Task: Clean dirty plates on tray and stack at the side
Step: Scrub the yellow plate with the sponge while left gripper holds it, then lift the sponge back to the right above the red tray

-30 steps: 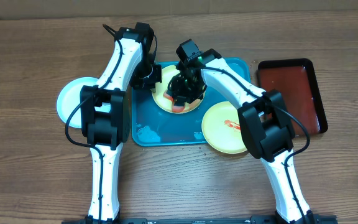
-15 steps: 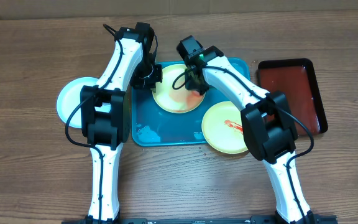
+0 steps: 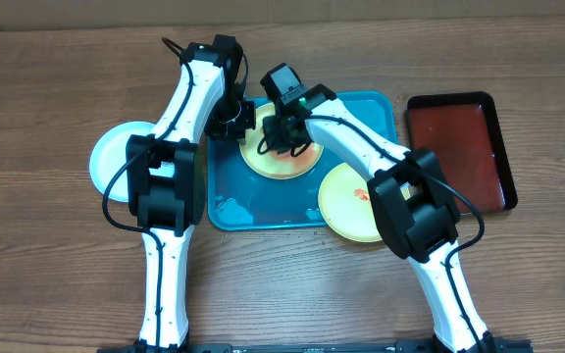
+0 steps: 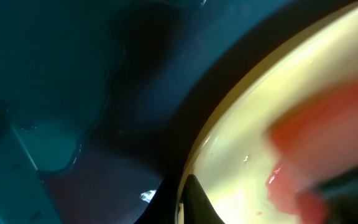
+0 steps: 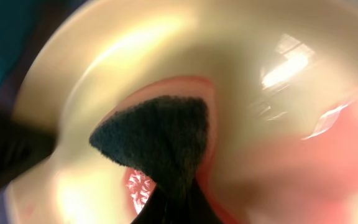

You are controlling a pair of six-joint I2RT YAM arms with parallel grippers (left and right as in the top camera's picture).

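Observation:
On the teal tray [image 3: 263, 211] lies a yellow-green plate [image 3: 284, 165]. My left gripper [image 3: 235, 123] is shut on that plate's left rim; in the left wrist view its fingertips [image 4: 182, 199] pinch the pale edge [image 4: 241, 149], with a red smear [image 4: 328, 130] further in. My right gripper [image 3: 281, 137] hangs over the plate's middle, shut on a dark scrubbing sponge [image 5: 157, 140] that presses on the plate's face [image 5: 123, 56] amid red sauce [image 5: 328, 155]. A second yellow-green plate [image 3: 346, 206] with a red smear overlaps the tray's front right corner. A pale blue-white plate [image 3: 111, 157] rests on the table at the left.
A dark red, black-rimmed tray [image 3: 459, 137] sits at the right of the table. A patch of foam [image 3: 231, 208] lies in the teal tray's front left corner. Both arms cross over the tray's back half.
My right gripper has swept the sponge from the front of the plate to its right side and then to its middle. The left gripper has kept its hold on the rim.

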